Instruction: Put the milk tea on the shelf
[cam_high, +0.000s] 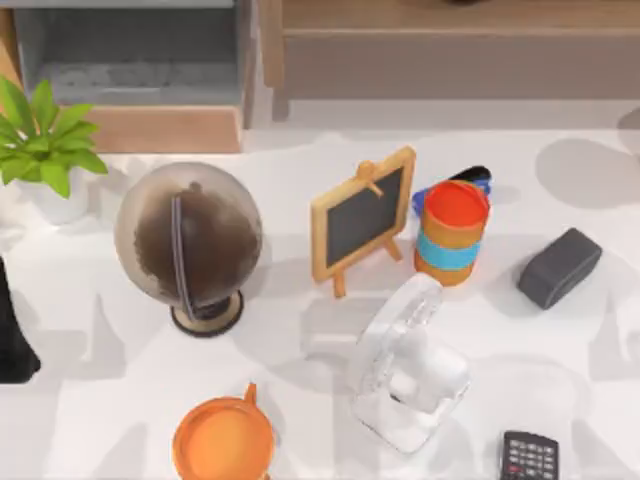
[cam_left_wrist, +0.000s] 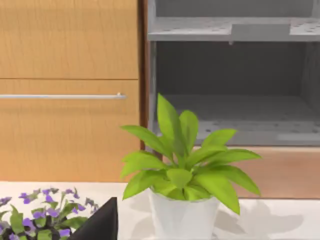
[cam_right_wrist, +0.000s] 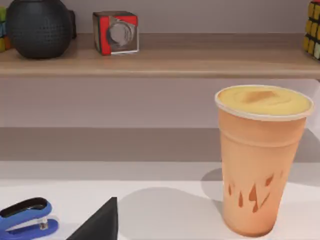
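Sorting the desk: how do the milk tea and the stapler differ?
The milk tea is a tall orange cup, upright; the stapler is low and long, lying flat. The milk tea has a cream top; the stapler is blue with a black top. Both sit on the table.

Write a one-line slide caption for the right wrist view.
Milk tea cup stands upright on the white table before the shelf, a blue stapler off to one side.

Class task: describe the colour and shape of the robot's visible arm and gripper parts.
All are matte black. The left gripper and right gripper each show as a pointed wedge, without markings or cables. The left arm is a black bulk at the top view's left edge.
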